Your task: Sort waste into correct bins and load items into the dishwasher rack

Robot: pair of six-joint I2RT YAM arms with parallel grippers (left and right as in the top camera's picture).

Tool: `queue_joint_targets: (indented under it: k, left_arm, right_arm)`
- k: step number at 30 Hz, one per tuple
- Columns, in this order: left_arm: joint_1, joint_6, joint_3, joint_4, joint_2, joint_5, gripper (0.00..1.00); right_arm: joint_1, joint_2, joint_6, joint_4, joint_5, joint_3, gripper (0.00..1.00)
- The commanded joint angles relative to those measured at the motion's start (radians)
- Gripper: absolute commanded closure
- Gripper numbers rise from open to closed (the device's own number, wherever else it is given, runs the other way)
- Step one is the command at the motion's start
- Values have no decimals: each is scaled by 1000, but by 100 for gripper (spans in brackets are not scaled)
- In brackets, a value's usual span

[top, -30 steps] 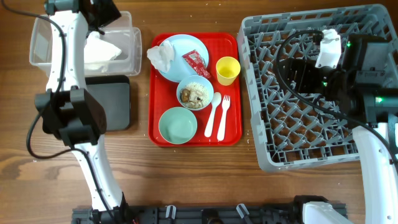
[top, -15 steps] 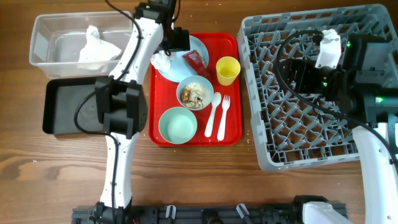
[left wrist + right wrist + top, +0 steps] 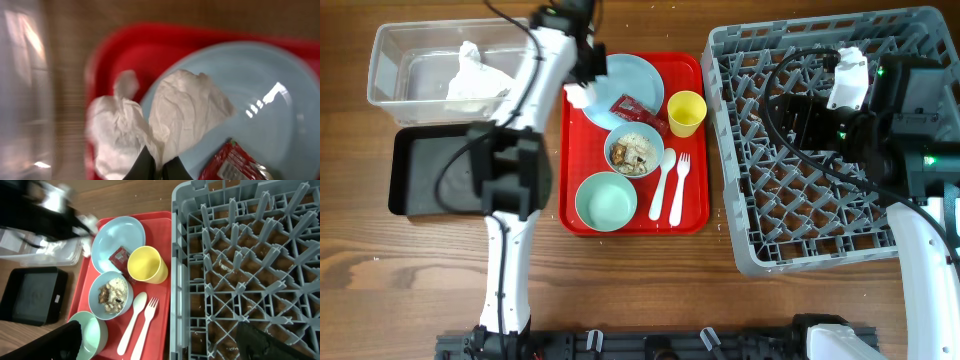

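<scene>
My left gripper (image 3: 157, 169) is shut on the crumpled white napkin (image 3: 185, 105), which lies over the left rim of the pale blue plate (image 3: 638, 76). In the overhead view the left gripper (image 3: 582, 72) is over the red tray's back left corner. The red wrapper (image 3: 633, 108) lies on the plate. A bowl of rice and scraps (image 3: 634, 150), a mint bowl (image 3: 606, 200), a yellow cup (image 3: 686, 112), a spoon (image 3: 662, 182) and a fork (image 3: 679, 188) sit on the tray. My right gripper (image 3: 160, 332) hangs open above the grey rack (image 3: 820, 215), holding nothing.
The red tray (image 3: 697, 218) lies between the bins and the rack. The clear tub (image 3: 388, 70) at the back left holds another white napkin (image 3: 470, 78). The black tray (image 3: 420, 180) sits just in front of it. My left arm stretches across both.
My left arm swung from over the clear tub to the red tray, and its gripper shut on the napkin. The wrapper shifted a little on the plate. The right arm stayed still.
</scene>
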Motion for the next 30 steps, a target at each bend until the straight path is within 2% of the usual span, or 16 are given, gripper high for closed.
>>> queue_joint_targets:
  k: [1, 5, 6, 7, 8, 11, 14, 16, 17, 21, 26, 30]
  left_arm:
    - [122, -2, 56, -7, -212, -14, 96]
    - [269, -2, 54, 14, -148, -21, 95]
    - [286, -2, 53, 28, -117, -21, 90]
    - [293, -2, 54, 32, -91, -21, 64]
    - [293, -2, 53, 32, -67, -21, 0]
    - [278, -1, 56, 34, -72, 9, 0]
    - [231, -1, 56, -13, -150, 169, 0]
    - [164, 3, 56, -74, -162, 220, 0]
    - [85, 29, 56, -128, -149, 224, 0]
    - [-107, 30, 53, -152, -91, 264, 0]
    - [-180, -166, 53, -156, -16, 261, 0]
    - [-179, -223, 53, -156, 37, 245, 3]
  right_arm:
    - [0, 7, 2, 3, 10, 23, 0]
    - [0, 7, 8, 4, 10, 23, 0]
    - [0, 7, 8, 5, 10, 23, 0]
    - [0, 7, 8, 5, 10, 23, 0]
    - [0, 7, 8, 6, 10, 23, 0]
    - [0, 7, 8, 19, 10, 23, 0]
    - [0, 7, 8, 26, 10, 23, 0]
    - [0, 7, 8, 26, 10, 23, 0]
    - [0, 7, 8, 25, 10, 23, 0]
    - [0, 7, 8, 23, 10, 23, 0]
    - [0, 7, 0, 6, 10, 23, 0]
    - [0, 7, 1, 3, 10, 23, 0]
